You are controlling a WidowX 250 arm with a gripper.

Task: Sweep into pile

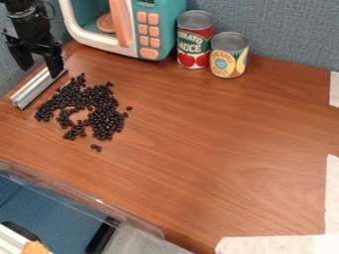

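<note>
Metal bar (38,88) lies beside black beans (106,118), partly hidden behind the widely spread, empty gripper (40,72).

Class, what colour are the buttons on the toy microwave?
Orange-pink buttons, seen in the camera view.

Robot arm (31,27), black throughout its visible part: rounded upper housing (24,12); broad, angular crosspiece (33,43); two black, elongated jaws; one thin, dark cable (53,10) (bowed into a slender loop) beside the housing.
</note>
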